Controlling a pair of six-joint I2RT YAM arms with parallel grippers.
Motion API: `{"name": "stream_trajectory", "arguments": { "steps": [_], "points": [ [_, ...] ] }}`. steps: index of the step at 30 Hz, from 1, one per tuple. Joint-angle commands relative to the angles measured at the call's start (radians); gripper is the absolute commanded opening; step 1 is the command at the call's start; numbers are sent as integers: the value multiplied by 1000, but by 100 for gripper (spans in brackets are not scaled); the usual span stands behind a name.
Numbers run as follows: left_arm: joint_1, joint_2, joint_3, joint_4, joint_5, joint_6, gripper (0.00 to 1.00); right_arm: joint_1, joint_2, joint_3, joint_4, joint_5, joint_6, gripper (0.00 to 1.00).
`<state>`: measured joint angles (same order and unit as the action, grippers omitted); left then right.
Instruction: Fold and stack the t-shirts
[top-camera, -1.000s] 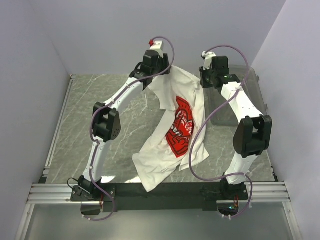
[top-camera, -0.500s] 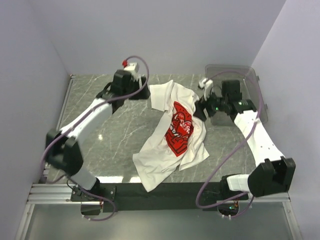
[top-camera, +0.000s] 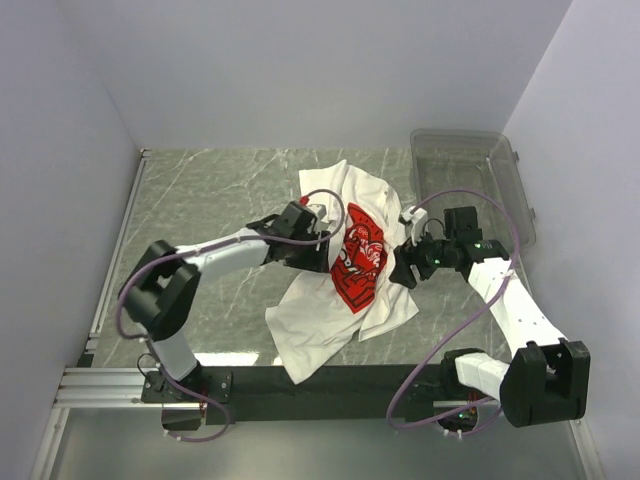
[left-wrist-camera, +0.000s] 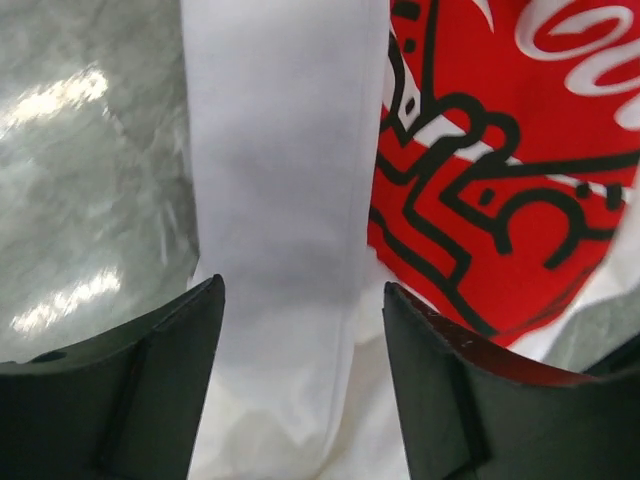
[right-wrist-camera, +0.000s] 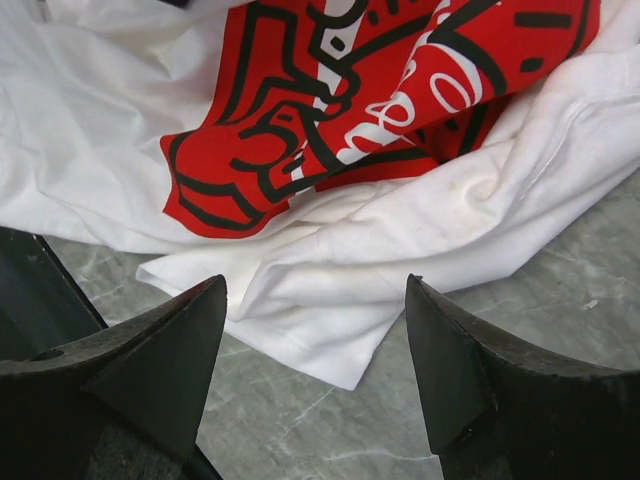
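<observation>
The white t-shirt (top-camera: 318, 322) lies crumpled on the marble table, its red print (top-camera: 358, 264) facing up. My left gripper (top-camera: 323, 243) hovers low over the shirt's left side, just left of the print. In the left wrist view this gripper (left-wrist-camera: 300, 285) is open, with white cloth (left-wrist-camera: 280, 150) under the gap and the red print (left-wrist-camera: 500, 200) to the right. My right gripper (top-camera: 402, 274) sits at the shirt's right edge. Its wrist view shows it (right-wrist-camera: 316, 282) open above a folded white corner (right-wrist-camera: 350, 300), nothing between the fingers.
A clear grey plastic bin (top-camera: 500, 165) stands at the back right, just behind the right arm. The shirt's lower hem (top-camera: 300, 372) reaches the black rail at the table's near edge. Bare marble (top-camera: 200, 190) lies to the left and behind.
A second ago both grippers held the shirt's top up at the back. They have opened, the shirt has dropped flat, and both arms have come down and nearer along its two sides.
</observation>
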<state>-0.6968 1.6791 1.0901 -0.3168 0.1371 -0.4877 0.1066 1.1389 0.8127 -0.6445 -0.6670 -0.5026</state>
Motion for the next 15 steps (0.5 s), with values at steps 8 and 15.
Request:
{"name": "stream_trajectory", "arguments": {
  "steps": [8, 15],
  "points": [
    [-40, 76, 94, -28, -134, -19, 0, -42, -19, 2, 26, -74, 4, 78],
    [87, -105, 209, -180, -439, 60, 0, -53, -28, 0, 25, -88, 7, 77]
  ]
}}
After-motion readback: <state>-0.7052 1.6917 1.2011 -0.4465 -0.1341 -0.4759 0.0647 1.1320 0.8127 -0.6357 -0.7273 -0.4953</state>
